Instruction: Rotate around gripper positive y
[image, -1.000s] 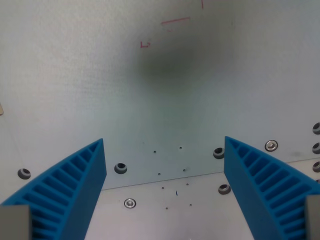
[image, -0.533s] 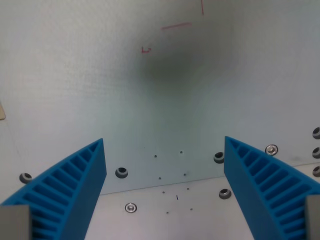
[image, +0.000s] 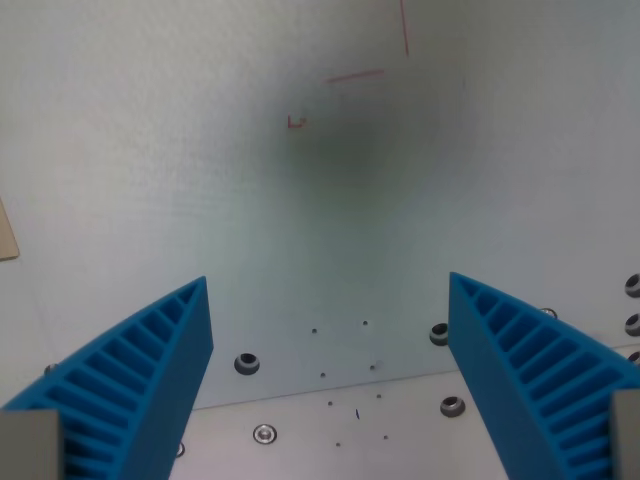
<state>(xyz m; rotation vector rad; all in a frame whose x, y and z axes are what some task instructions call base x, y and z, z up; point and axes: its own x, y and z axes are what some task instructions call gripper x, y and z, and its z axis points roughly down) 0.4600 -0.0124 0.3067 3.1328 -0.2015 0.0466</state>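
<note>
My gripper (image: 330, 300) stands open above a pale grey-green tabletop (image: 330, 210), with nothing between its two blue ribbed fingers. The left finger (image: 140, 380) fills the lower left corner of the wrist view and the right finger (image: 530, 380) fills the lower right corner. Between them I see only the bare table surface and a soft dark shadow (image: 345, 160) cast on it further up.
Thin red marks (image: 355, 75) are drawn on the table near the top. A seam (image: 320, 395) separates the tabletop from a lighter metal plate with several bolt heads (image: 246, 363) and small holes. A tan edge (image: 8, 235) shows at the wrist view's left.
The whole scene has slid down in the picture: red marks, bolts and seam sit lower, and more of the tan edge shows at left. The camera has tilted; the fingers stay open.
</note>
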